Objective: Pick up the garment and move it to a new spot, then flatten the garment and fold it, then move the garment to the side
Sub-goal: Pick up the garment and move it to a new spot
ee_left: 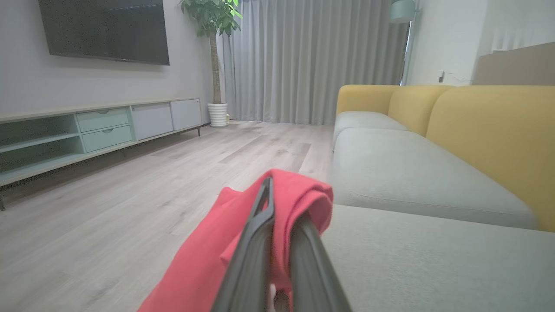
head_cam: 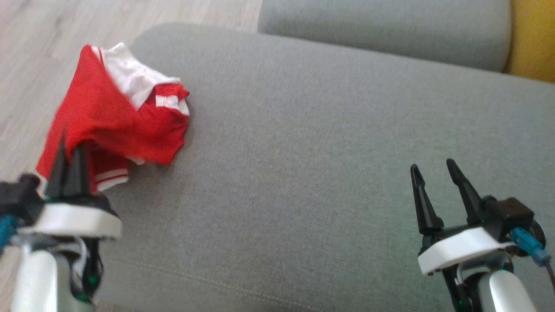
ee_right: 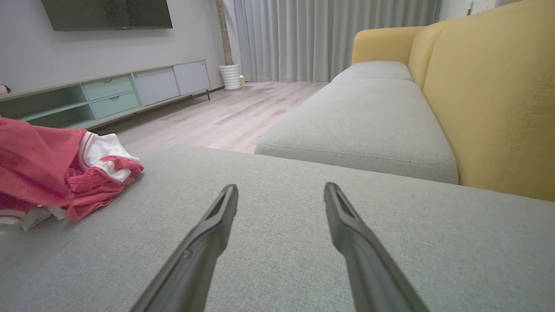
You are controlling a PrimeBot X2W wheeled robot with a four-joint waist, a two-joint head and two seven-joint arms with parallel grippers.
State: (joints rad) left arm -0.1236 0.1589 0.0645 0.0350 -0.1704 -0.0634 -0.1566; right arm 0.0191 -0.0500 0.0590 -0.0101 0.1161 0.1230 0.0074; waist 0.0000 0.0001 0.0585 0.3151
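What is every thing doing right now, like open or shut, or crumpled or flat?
Red garment: crumpled, not folded, partly resting on the sofa cushion.
Left end effector: shut, pinching the red garment.
Right end effector: open, holding nothing.
Drawers: closed.
TV: screen dark.
Curtains: drawn shut.

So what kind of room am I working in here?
Most likely a home living room: a grey-and-yellow sofa, a wall-mounted TV above a long low cabinet, and a potted plant beside floor-length curtains.
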